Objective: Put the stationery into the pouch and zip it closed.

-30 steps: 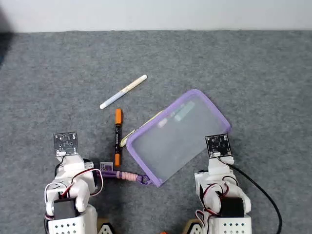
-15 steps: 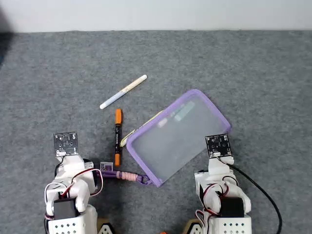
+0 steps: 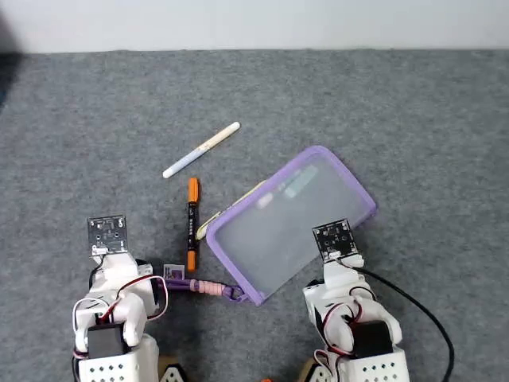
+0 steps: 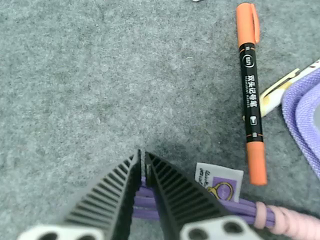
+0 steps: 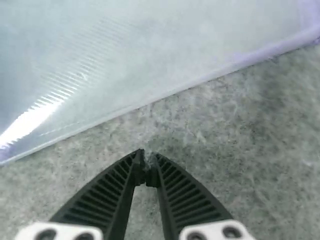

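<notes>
Two of three pens outside the pouch, i.e. task barely begun.

- Orange marker: flat on the grey counter, just beside the pouch's open edge, not touching it as far as visible.
- White pen: farther out on the counter, apart from marker and pouch.
- Pale yellow-white pen: tip poking out past the purple rim, rest apparently under or inside the pouch; cannot tell which.
- Pouch: flat, translucent w/ purple binding, set diagonally betw. the two arms. Zip judged not closed, given the pen end at the rim. Slider not made out.
- Purple strap w/ pink sleeve and small tag: running from the pouch's near corner toward the left arm.

Left jaws: pressed together, low over the counter, strap passing beneath them. Not pinched.

Right jaws: tips together, nothing betw. them, over bare counter just beside the pouch's near edge.

Left to do, by est.: load marker and white pen, push in the pale pen, then run the zip shut. Nothing finished so far.
</notes>
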You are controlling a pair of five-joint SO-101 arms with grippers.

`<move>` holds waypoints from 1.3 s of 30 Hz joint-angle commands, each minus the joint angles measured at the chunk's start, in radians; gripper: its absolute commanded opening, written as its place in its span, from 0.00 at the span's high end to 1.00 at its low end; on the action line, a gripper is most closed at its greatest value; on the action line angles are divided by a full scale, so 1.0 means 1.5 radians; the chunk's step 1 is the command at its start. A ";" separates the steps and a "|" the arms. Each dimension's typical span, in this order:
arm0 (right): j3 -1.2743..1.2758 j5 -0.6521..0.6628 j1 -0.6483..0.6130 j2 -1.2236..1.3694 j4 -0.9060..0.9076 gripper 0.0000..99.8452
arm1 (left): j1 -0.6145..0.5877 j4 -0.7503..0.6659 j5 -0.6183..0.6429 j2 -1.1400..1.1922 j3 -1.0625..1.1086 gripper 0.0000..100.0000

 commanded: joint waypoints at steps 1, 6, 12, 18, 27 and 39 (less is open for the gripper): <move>0.011 -0.003 0.001 -0.009 -0.005 0.99 | 0.002 -0.014 -0.001 -0.002 -0.005 0.99; 0.011 -0.002 0.074 -0.009 -0.005 0.99 | 0.002 -0.014 -0.001 -0.002 -0.005 0.99; 0.011 -0.003 0.115 -0.009 -0.005 0.99 | 0.002 -0.014 -0.001 -0.002 -0.005 0.99; 0.011 -0.003 0.115 -0.009 -0.005 0.99 | 0.002 -0.014 -0.001 -0.002 -0.005 0.99; 0.011 -0.002 0.113 -0.009 -0.005 0.99 | 0.002 -0.014 -0.001 -0.002 -0.005 0.99; 0.011 0.000 0.117 -0.008 -0.005 0.99 | 0.002 -0.014 -0.001 -0.002 -0.005 0.99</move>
